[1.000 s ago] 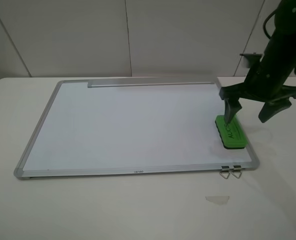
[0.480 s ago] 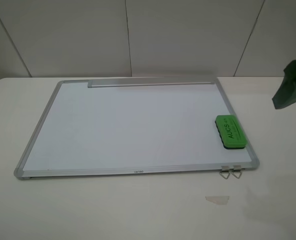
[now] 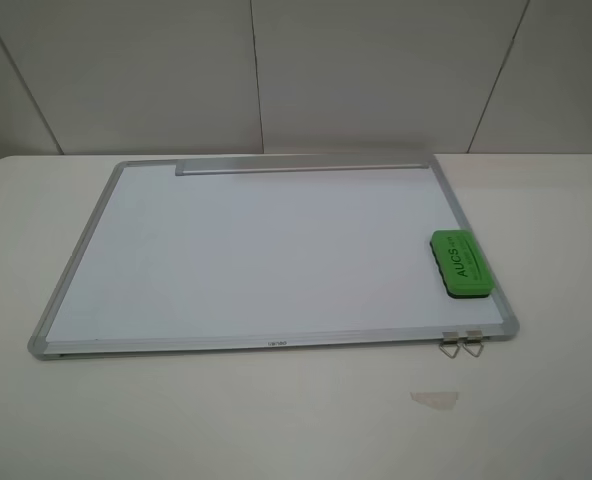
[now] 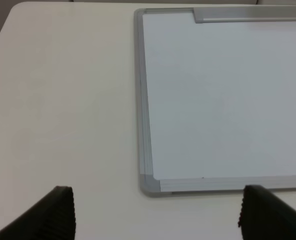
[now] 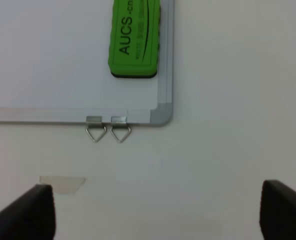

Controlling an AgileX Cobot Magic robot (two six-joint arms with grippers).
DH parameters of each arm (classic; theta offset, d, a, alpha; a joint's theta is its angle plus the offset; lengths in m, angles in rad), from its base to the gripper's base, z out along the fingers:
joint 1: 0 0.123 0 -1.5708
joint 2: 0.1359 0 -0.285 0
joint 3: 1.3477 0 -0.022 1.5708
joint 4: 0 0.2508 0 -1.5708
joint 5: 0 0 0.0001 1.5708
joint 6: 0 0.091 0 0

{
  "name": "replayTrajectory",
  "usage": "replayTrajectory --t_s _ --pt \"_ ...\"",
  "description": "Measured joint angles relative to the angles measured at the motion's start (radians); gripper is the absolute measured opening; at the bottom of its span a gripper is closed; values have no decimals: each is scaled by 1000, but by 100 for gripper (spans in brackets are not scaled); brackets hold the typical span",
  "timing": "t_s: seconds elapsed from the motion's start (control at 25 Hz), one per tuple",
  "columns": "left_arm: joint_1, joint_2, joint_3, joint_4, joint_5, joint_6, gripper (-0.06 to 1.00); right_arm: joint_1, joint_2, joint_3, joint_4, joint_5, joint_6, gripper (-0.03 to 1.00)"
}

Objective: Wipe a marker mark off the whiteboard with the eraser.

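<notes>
The whiteboard [image 3: 256,250] lies flat on the table, its silver frame and grey tray strip [image 3: 301,166] at the far edge. The green eraser [image 3: 461,264] with "AUCS" lettering rests on the board near its right front corner, touched by nothing. No marker mark shows anywhere on the white surface. Neither arm appears in the exterior high view. In the left wrist view my left gripper [image 4: 158,200] is open above the table, close to the board's [image 4: 213,100] front left corner. My right gripper [image 5: 158,192] is open over bare table, off the corner where the eraser [image 5: 134,37] lies.
Two metal clips [image 3: 461,345] hang off the board's front edge near the right corner, also in the right wrist view as clips [image 5: 108,131]. A small scrap of clear tape [image 3: 434,399] lies on the white table in front of them. A wall stands behind the table.
The right arm, whose fingers stood at the eraser a second ago, has pulled away to the right and left the exterior view. The eraser stays in the same spot.
</notes>
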Motion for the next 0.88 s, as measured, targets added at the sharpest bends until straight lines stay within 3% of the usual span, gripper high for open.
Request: replayTrajectory --t_s 0.24,0.6,0.88 --pt "0 0 0 0 0 0 69 0 -164 17 -6 -36 -1 82" --pt "0 0 0 0 0 0 69 -5 -197 17 -6 -38 -1 82" --pt "0 0 0 0 0 0 69 -127 -310 17 -6 -40 -1 82"
